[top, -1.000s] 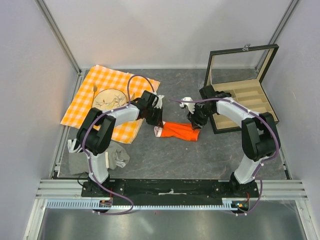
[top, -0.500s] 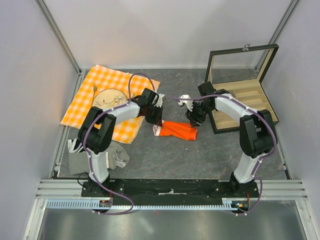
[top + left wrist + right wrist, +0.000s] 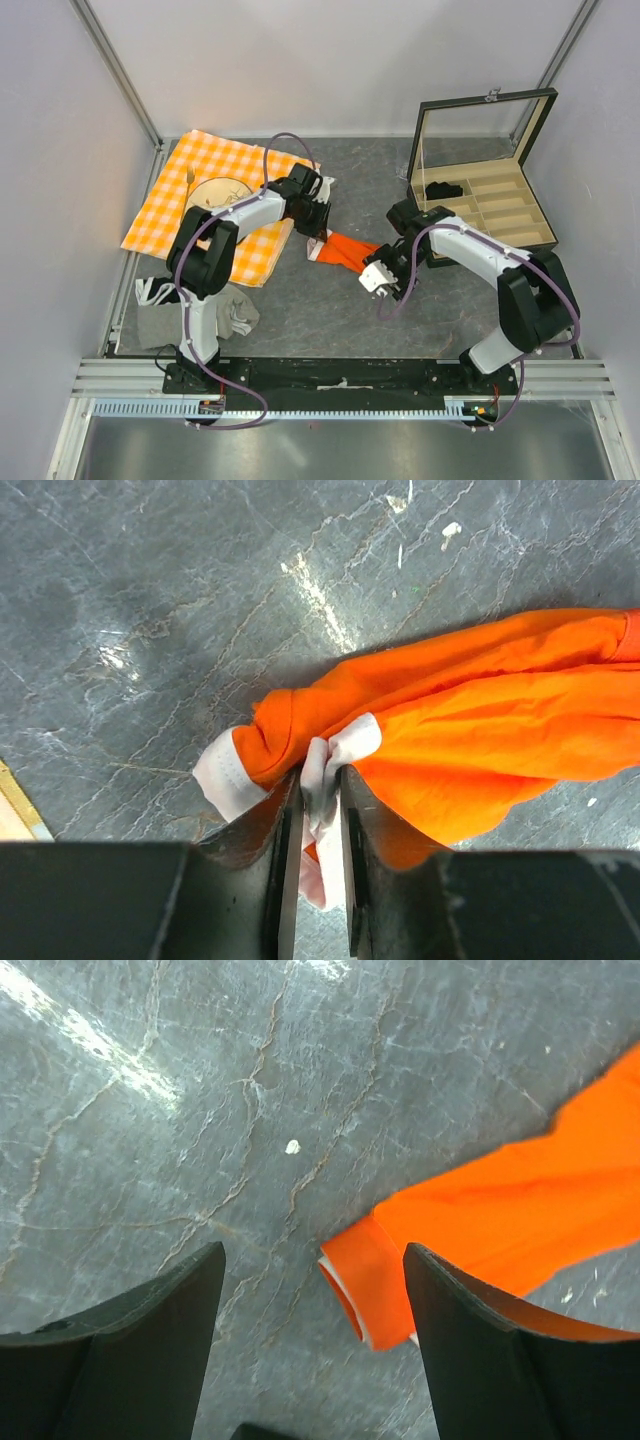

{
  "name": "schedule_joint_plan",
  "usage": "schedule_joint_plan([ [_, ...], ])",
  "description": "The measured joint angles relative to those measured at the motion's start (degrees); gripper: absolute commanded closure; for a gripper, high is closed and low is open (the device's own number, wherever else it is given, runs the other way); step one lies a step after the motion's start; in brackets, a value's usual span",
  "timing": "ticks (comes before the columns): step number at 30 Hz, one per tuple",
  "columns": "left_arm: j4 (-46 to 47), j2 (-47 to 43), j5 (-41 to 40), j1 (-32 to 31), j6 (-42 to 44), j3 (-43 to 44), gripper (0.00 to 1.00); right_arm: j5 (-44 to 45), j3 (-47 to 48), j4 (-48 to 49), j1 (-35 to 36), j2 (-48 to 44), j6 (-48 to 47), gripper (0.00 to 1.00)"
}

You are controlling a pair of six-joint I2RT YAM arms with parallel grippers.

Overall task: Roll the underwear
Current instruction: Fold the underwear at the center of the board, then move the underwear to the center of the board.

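Observation:
The orange-red underwear (image 3: pixel 348 251) with white trim lies stretched on the grey table between the arms. In the left wrist view my left gripper (image 3: pixel 318 810) is shut on its white-trimmed left end (image 3: pixel 330 770). In the top view that gripper (image 3: pixel 318 232) sits at the garment's left end. My right gripper (image 3: pixel 385 282) is open and empty, just above the garment's right end. In the right wrist view (image 3: pixel 312 1290) the folded orange edge (image 3: pixel 375 1290) lies between the spread fingers, untouched.
An orange checkered cloth (image 3: pixel 215 200) lies at the back left. Grey-white cloths (image 3: pixel 190 312) lie at the front left. An open black box (image 3: pixel 480 200) with compartments stands at the right, a black bundle (image 3: pixel 441 189) inside it.
My right gripper has swung from the far side of the underwear toward the near side and now hovers open at its right end. My left gripper shifted slightly, still holding the left end.

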Motion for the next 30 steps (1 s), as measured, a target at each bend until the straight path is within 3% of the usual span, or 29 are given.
schedule_joint_plan([
  [5,-1.2,0.1,0.0,0.3,0.5,2.3,0.65,3.5,-1.1,5.1,2.2,3.3,-1.2,0.31],
  [10,-1.4,0.1,0.0,0.9,0.5,4.4,0.57,7.7,-1.1,9.9,2.2,6.8,-0.7,0.3],
  [20,-1.5,-1.0,-1.2,2.1,1.3,5.7,0.52,10.2,-1.1,12.6,2.2,7.2,-0.5,0.29],
  [21,-1.2,-1.8,-1.4,2.3,1.4,5.2,0.49,10.5,-1.1,12.7,2.2,7.2,-0.5,0.3],
  [22,-0.5,-3.6,-1.8,2.6,1.6,3.7,0.3,10.8,-1.1,12.8,2.2,7.3,-0.5,0.31],
  [24,0.7,-7.5,-1.9,3.1,1.8,1.0,0.19,11.3,-1.1,13.0,2.3,7.9,-0.5,0.36],
  [30,11.1,-22.8,7.0,8.4,-2.6,-14.9,0.24,12.7,-0.6,13.6,2.3,9.7,0.4,0.57],
])
